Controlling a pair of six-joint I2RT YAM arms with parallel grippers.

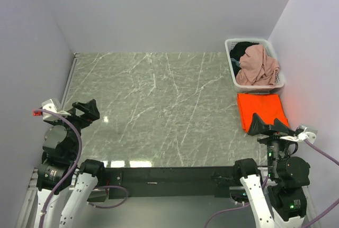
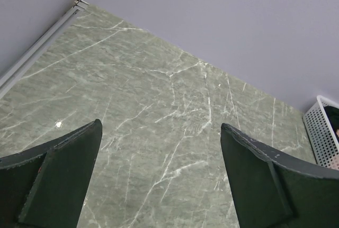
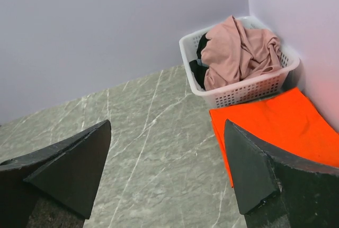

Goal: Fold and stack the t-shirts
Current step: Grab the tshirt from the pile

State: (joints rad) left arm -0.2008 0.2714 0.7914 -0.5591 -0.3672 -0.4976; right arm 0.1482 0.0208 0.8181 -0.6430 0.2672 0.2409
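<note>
Overhead, a grey-green marbled worktop (image 1: 159,106) lies between pale walls. A white plastic laundry basket (image 1: 249,88) sits in its far right corner. A dusty-pink t-shirt (image 1: 257,65) is heaped, crumpled, inside the basket on top of a dark garment (image 1: 243,47). A bright-orange t-shirt (image 1: 262,109) lies folded flat on the worktop, right against the basket's near side. The right claw (image 1: 266,123) is at the orange shirt's edge farthest from the basket, its fingers spread wide and holding nothing. The left claw (image 1: 86,109) is well apart from the basket, across the worktop, and is likewise spread and empty.
</note>
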